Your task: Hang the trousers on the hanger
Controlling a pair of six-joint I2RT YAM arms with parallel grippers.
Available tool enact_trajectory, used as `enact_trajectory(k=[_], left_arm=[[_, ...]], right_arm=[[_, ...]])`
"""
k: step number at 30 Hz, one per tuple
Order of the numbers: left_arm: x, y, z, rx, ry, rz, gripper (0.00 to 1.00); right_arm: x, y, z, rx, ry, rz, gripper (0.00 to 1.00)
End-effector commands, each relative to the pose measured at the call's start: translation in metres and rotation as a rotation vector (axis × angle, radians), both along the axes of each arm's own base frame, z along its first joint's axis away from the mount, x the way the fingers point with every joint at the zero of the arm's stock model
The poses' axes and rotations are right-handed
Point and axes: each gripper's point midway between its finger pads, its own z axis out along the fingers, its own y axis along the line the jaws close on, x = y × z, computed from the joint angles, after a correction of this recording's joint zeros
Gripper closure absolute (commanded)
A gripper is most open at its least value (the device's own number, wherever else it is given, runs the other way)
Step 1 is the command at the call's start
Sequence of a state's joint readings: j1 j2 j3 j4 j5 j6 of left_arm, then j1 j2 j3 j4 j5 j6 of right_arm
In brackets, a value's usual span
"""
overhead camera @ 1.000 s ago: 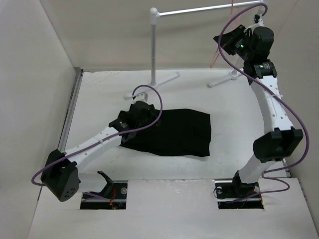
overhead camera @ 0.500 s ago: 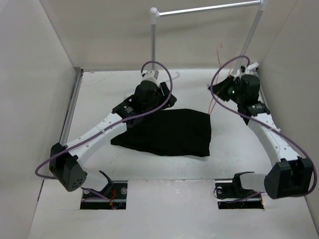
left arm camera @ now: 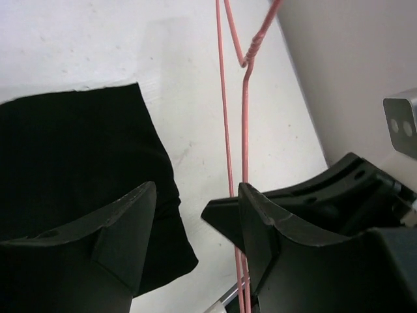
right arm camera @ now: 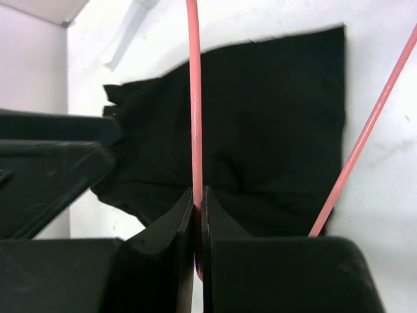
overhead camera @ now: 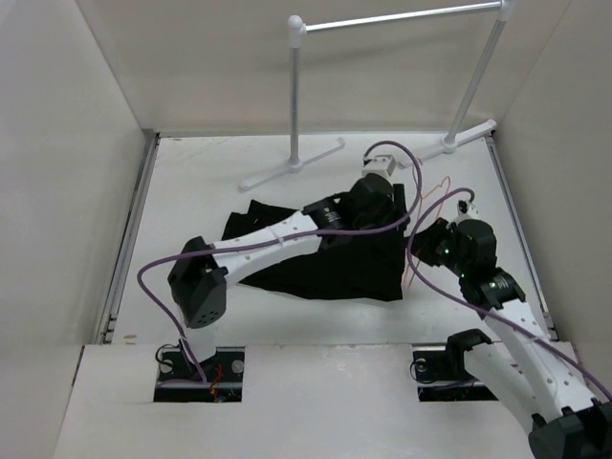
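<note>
Right wrist view showed our right gripper (right arm camera: pixel 197 199) nearest, its fingers (right arm camera: pixel 163 261) pinched tight on the hanger (right arm camera: pixel 195 98) wire. Beyond it, the left gripper (left arm camera: pixel 195 195) hung half-parted and empty over the right edge of the trousers (left arm camera: pixel 71 163), which lay flat on the worktop (overhead camera: pixel 191 191). We judged it should grasp the hanger wire, not the fabric.

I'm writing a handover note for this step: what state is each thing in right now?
Trousers: lying flat on the table, not hung.
Hanger: off the rail, gripped by its wire.
Right gripper: shut on the hanger.
Left gripper: open, holding nothing.
Rail: standing upright.
</note>
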State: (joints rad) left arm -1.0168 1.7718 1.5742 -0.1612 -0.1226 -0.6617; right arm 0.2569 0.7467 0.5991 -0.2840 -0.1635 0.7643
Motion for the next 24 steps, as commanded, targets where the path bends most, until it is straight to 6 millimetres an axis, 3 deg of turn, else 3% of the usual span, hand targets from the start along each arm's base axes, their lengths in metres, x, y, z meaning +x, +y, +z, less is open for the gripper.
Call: enact_trajectory(k=[1,6,16,24], left_arm=[[0.001,-0.023,0.033,-0.050,-0.079,0.005,0.48],[-0.001,-0.047,0.029,-0.056,-0.098,0.004,0.48],[0.010,-0.063,0.002,-0.023,-0.124,0.076,0.51],[0.011,-0.070,-0.009,-0.016,-0.117,0.077,0.72]], right_arm=[[-0.017,-0.005,-0.015,-0.009,0.032,-0.020,0.92],[-0.037,-0.011,-0.030,-0.028,0.077,-0.025,0.92],[-0.057,-0.001,-0.036,-0.048,0.120,0.014,0.92],[-0.060,-0.001,-0.034,-0.046,0.122,0.014,0.92]])
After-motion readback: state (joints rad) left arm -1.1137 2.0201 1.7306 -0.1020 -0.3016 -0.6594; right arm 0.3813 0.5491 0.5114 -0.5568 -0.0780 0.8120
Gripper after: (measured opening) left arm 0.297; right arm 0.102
